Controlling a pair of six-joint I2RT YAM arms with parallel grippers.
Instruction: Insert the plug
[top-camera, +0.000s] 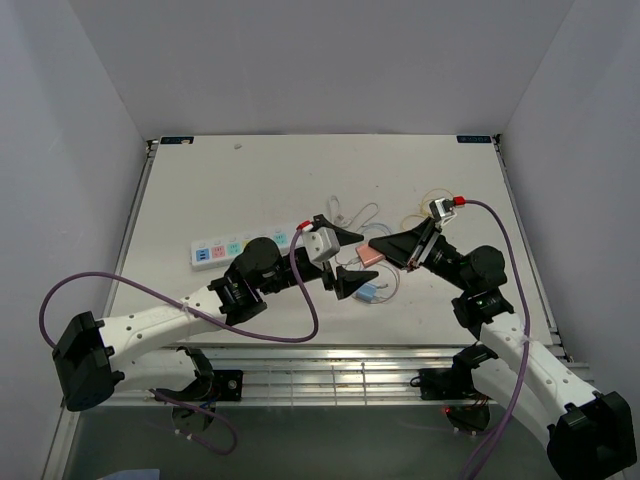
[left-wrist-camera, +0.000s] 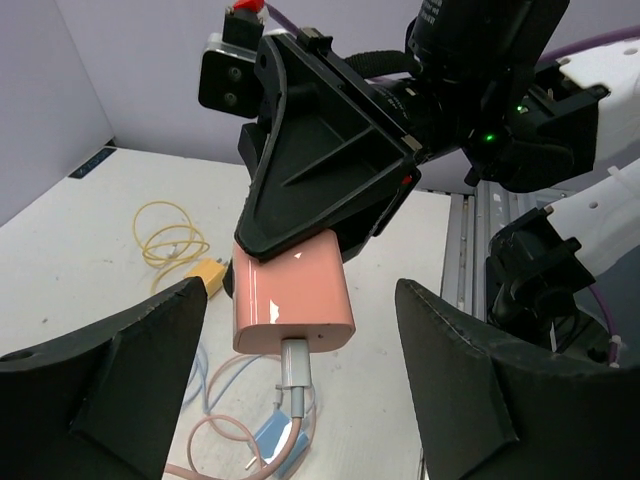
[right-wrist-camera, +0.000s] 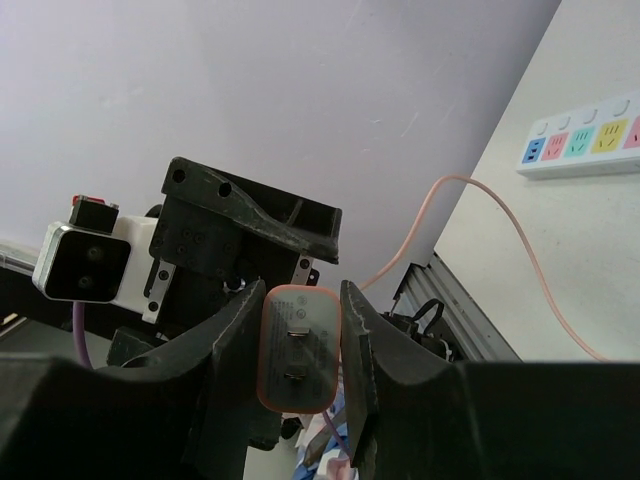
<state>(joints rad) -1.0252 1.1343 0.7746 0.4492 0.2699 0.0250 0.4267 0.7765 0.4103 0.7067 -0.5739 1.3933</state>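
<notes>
White table (top-camera: 250, 170) — one power strip (top-camera: 240, 245), one plug (left-wrist-camera: 293, 300) in right tool (right-wrist-camera: 300, 340).

You look down on a white table (top-camera: 250, 180) boxed in by plain, pale lavender-grey panels: a back wall (top-camera: 320, 60), a left wall (top-camera: 60, 150) and a right wall (top-camera: 590, 150). Silver aluminium rails (top-camera: 330, 365) run along your near edge. The light is soft and even, leaving only faint shadows on the tabletop.
</notes>
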